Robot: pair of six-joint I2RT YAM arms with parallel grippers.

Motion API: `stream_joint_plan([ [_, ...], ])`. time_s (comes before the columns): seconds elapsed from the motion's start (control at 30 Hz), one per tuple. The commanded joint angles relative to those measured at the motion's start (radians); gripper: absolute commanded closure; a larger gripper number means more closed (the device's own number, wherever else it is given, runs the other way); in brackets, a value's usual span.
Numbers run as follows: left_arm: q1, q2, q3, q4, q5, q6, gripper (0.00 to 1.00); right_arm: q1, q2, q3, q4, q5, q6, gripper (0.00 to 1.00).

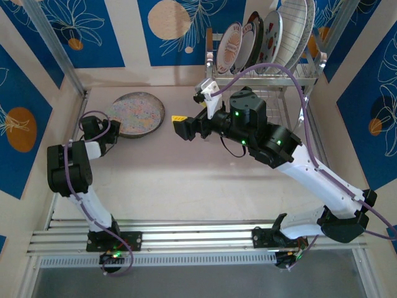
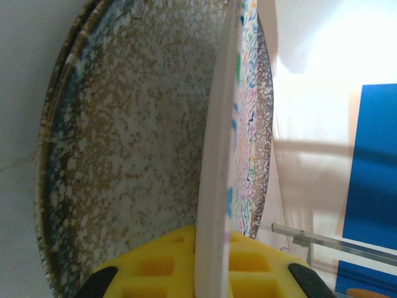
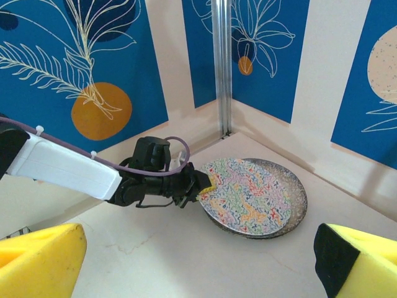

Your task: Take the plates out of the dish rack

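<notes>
My left gripper (image 3: 203,184) is clamped on the rim of the squiggle-patterned plate (image 3: 248,195), which rests on the speckled plate (image 3: 298,197) at the far left of the table (image 1: 186,174); my right gripper (image 1: 182,127) hangs with jaws wide apart, holding nothing, between that stack and the rack (image 1: 273,77); several other plates (image 1: 248,40) stand upright in its top tier.
</notes>
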Motion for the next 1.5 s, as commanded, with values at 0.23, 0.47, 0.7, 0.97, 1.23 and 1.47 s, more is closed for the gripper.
stream_joint_plan([
  [0.23,0.019,0.039,0.061,0.066,0.039,0.017,0.83,-0.006,-0.001,0.031,-0.013,0.013,0.021,0.05],
  [0.47,0.020,0.041,0.072,0.048,0.043,0.016,0.68,-0.006,0.002,0.036,-0.021,0.017,0.030,0.05],
  [0.7,0.020,0.017,0.125,-0.132,0.037,0.056,0.58,-0.005,-0.003,0.025,-0.021,0.018,0.043,0.05],
  [0.97,0.020,0.017,0.220,-0.364,0.032,0.112,0.52,-0.002,-0.011,0.015,-0.018,0.020,0.054,0.05],
  [1.23,0.017,0.035,0.316,-0.546,0.020,0.164,0.40,-0.003,-0.019,0.006,-0.020,0.019,0.063,0.05],
  [1.47,0.011,0.056,0.387,-0.690,0.002,0.207,0.34,-0.002,-0.030,-0.006,-0.017,0.018,0.071,0.05],
])
